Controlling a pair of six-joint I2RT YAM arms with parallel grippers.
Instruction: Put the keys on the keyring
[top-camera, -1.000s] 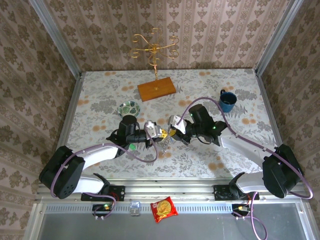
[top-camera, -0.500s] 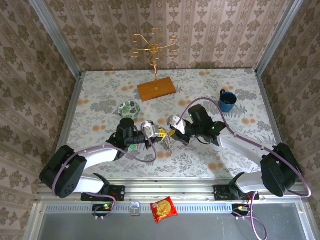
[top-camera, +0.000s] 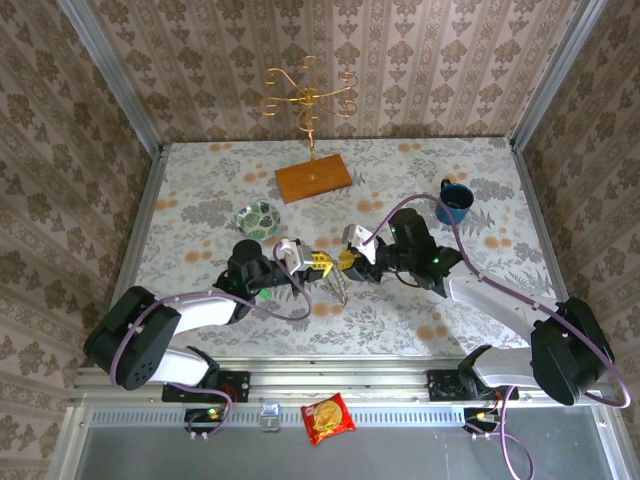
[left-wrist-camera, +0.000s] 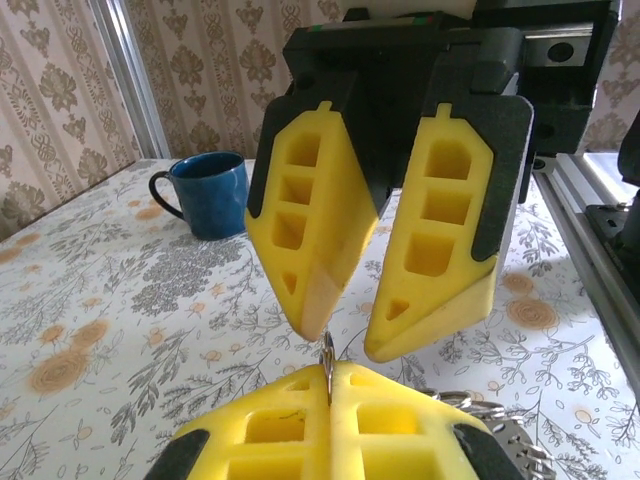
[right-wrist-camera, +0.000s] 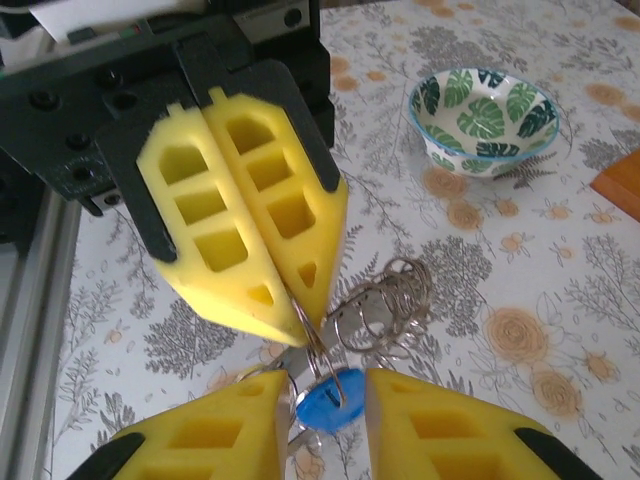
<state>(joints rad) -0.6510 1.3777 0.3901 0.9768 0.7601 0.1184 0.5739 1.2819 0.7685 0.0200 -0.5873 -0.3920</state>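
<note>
Our right gripper (right-wrist-camera: 327, 388) has just parted around the blue key (right-wrist-camera: 325, 412) (apparently threaded). Our left gripper (right-wrist-camera: 298, 318) stays clamped on the keyring (right-wrist-camera: 390, 300), and the other key remains.

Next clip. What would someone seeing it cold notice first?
Two yellow-fingered grippers meet tip to tip above mid-table: the left gripper is shut on the keyring, a tangle of wire loops, while the right gripper stands open around the blue key head. Behind them, a gold wire stand on a wooden base rises at the far edge.
</note>
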